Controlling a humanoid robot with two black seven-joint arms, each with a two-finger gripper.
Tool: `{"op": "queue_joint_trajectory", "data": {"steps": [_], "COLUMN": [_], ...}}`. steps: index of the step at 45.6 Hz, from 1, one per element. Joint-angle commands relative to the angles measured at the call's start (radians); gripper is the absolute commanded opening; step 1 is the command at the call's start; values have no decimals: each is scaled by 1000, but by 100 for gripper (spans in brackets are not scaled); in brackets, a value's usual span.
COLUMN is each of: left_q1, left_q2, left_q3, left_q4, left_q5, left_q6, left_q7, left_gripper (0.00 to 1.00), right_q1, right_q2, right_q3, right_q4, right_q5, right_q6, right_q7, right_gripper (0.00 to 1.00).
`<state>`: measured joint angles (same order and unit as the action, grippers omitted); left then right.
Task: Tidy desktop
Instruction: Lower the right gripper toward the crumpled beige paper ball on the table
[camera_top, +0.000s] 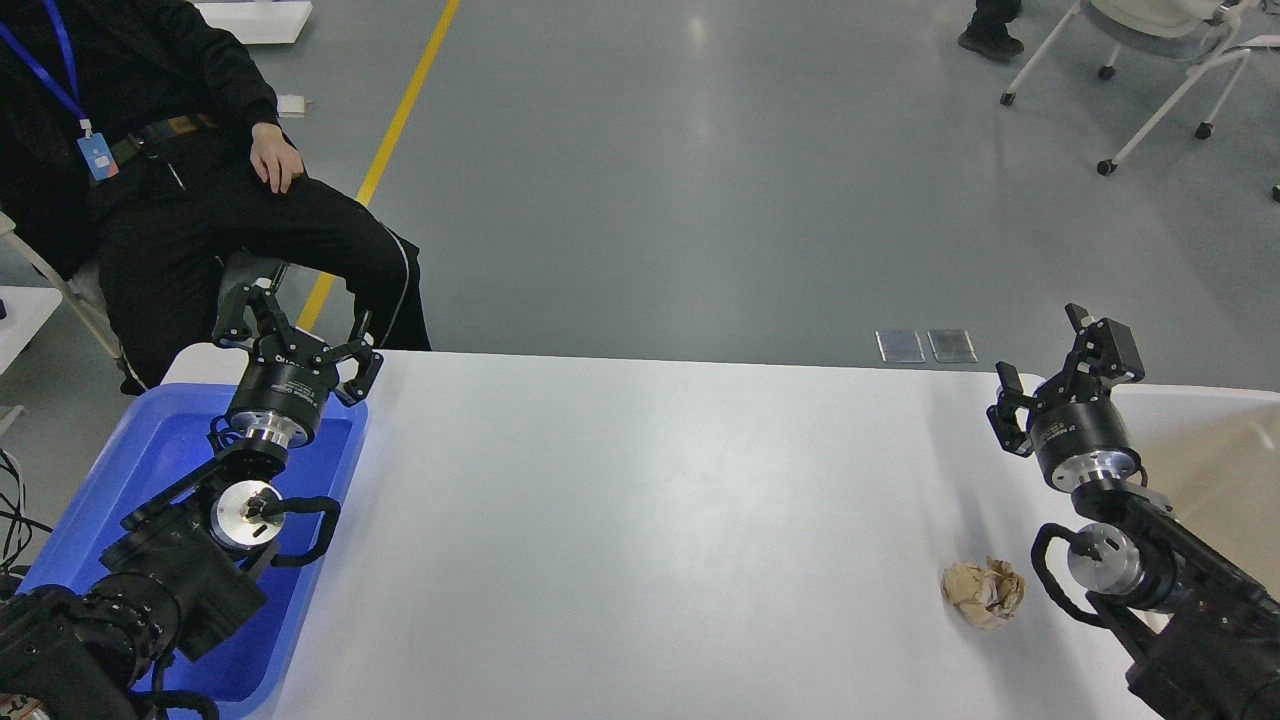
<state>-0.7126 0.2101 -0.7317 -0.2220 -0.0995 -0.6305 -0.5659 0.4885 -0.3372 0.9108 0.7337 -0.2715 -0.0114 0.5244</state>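
Observation:
The white desktop (640, 500) fills the lower middle of the head view. A crumpled ball of brown paper (984, 593) lies on it near the right side. My right gripper (1048, 362) hovers open above the desktop's far right corner, well behind the paper ball and holding nothing. Over the far end of the blue tray (120, 480) at the left, my left gripper (295, 335) is open and empty too.
A beige bin (1215, 470) sits at the right edge, partly behind my right arm. A seated person in black (200, 210) is close behind the table's far left corner. Wheeled chairs (1160, 60) stand far back right on the grey floor.

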Motion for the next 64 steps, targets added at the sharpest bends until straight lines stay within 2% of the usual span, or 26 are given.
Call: {"op": "queue_joint_trajectory", "data": {"steps": [1,8,11,17,22,31,39,44,54,64], "left_q1": [-1,1,-1,-1,-1,-1,-1,-1,-1,1], "left_q2": [0,0,0,0,0,0,0,0,0,0], "left_q3": [0,0,0,0,0,0,0,0,0,0], "left_q4": [0,0,0,0,0,0,0,0,0,1], "left_q5": [0,1,1,0,1,1,1,1,1,0], "left_q6": [-1,0,0,0,0,0,-1,0,0,0], "left_q7": [0,0,0,0,0,0,0,0,0,0], "left_gripper": [100,100,100,100,100,100,100,100,100,100], "right_q1": [9,6,10,15,15,28,76,130,231,326], "right_q2": [-14,-22,-37,-167,-252,-437,-560,-611,-617,-629], "right_q3": [-27,-29,-39,-167,-202,-262,-366,-496,-714,-935], "right_q4": [0,13,27,200,301,492,630,691,690,691], "right_q5": [2,11,24,31,18,-107,-391,-529,-865,-1058], "right_q6": [-4,-12,-7,-18,-15,-10,11,18,-25,-31], "right_q7": [-1,-1,-20,-133,-185,-365,-442,-451,-451,-449], "right_gripper": [100,100,100,100,100,100,100,100,99,100]}}
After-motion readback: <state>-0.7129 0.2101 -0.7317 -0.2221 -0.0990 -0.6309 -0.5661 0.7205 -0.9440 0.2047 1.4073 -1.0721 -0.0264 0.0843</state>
